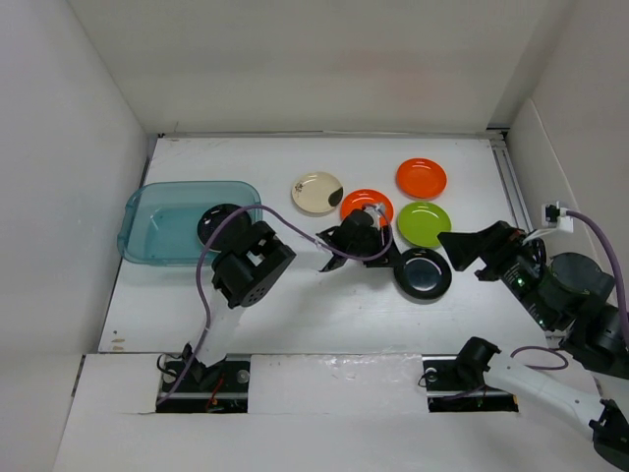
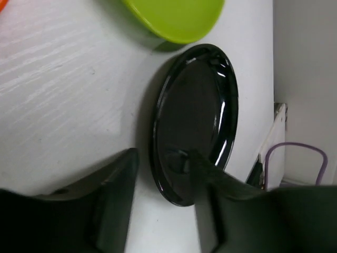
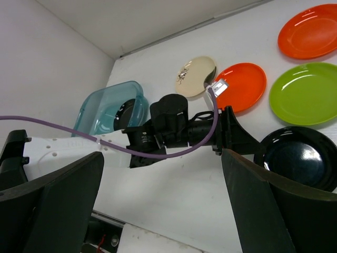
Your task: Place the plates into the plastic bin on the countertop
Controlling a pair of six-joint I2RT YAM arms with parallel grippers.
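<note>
Grasp step: the half-wide left claw (image 2: 162, 156) straddles the black plate (image 2: 196, 113) by its rim on the table (image 1: 324, 315), unclamped, right claw (image 3: 162, 154) wide and empty; next calls for pinching, lifting, carrying to the bin (image 1: 145, 251) at 9 o'clock.

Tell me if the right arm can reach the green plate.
Probably yes: the open right gripper hangs right beside the green plate with nothing between them; the left gripper works at the black plate.

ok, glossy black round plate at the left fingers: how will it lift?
Probably stiff: the glossy black round plate shows a crisp rim. Likely slippery: bright highlights. Pinched at the rim by the left fingers, it may tilt.
</note>
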